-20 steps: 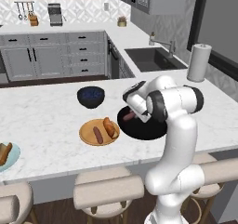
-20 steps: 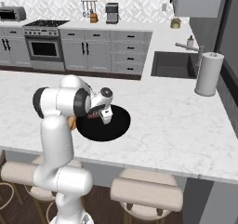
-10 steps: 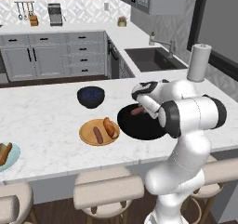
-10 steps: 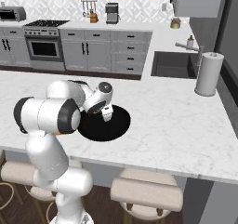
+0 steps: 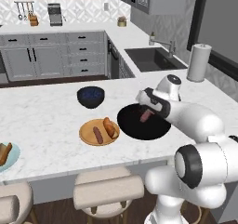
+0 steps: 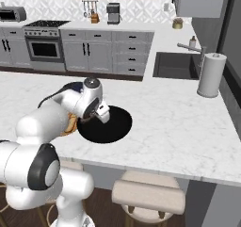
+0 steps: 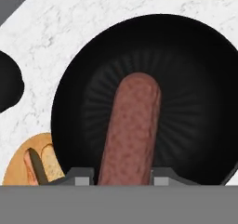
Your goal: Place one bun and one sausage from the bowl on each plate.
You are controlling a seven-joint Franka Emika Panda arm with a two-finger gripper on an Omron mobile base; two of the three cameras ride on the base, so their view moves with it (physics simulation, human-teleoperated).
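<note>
Gripper [image 7: 119, 181] clamped on sausage [image 7: 130, 130] at its near end, held above black pan [image 7: 195, 60], frame centre. Sausage likely light, firm, a bit slick; mid-length grip wd be steadier. Pale blue-green plate [image 5: 11, 160], lower left, probably wants it.

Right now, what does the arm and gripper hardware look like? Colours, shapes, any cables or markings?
Glossy white arm of rounded, bulbous segments with dark grey-black joint rings and round end caps. The gripper is a white boxy hand; in the hand view its two small finger tips look dark grey and blocky. No markings visible. A thin dark line like a cable curves over the upper arm in the right base view.
</note>
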